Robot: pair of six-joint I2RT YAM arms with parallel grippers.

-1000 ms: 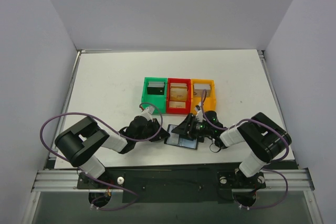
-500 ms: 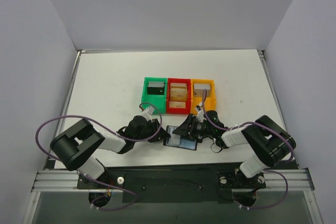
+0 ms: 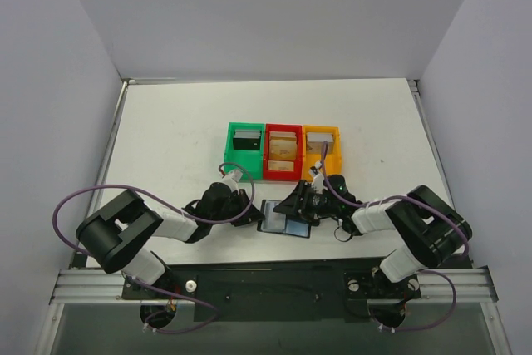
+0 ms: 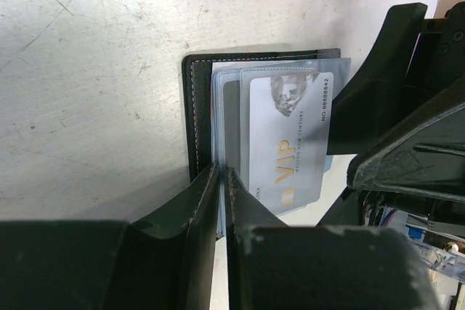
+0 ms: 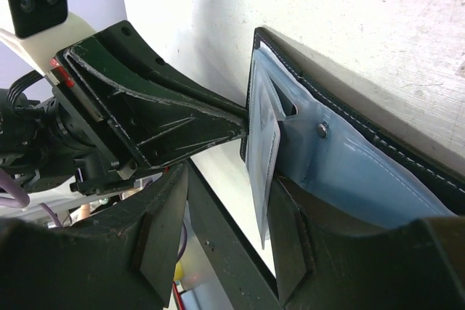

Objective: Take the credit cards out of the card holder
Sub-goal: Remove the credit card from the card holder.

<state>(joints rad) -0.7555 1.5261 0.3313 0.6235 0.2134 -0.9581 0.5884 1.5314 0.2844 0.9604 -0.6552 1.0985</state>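
Note:
The card holder (image 3: 285,219) lies open on the table between my two grippers, black edge (image 4: 195,107) outside, pale blue panels (image 5: 349,172) inside. A silver VIP credit card (image 4: 290,136) sticks partly out of it. My left gripper (image 4: 221,172) is shut on the thin pale edge of the clear plastic sleeves at the holder's left side. My right gripper (image 5: 231,176) stands open over the holder. One of its fingers (image 5: 290,237) rests against the blue panel, and a clear sleeve's edge hangs between its jaws. Seen from above, the left gripper (image 3: 249,205) and the right gripper (image 3: 301,204) flank the holder.
Three bins stand in a row just behind the holder: green (image 3: 246,149), red (image 3: 283,152) and orange (image 3: 322,147), each with cards or small items inside. White walls enclose the table on three sides.
My left jaws closed a little further on the sleeves' edge. The left arm's elbow has shifted slightly left. The holder and my right gripper have barely moved.

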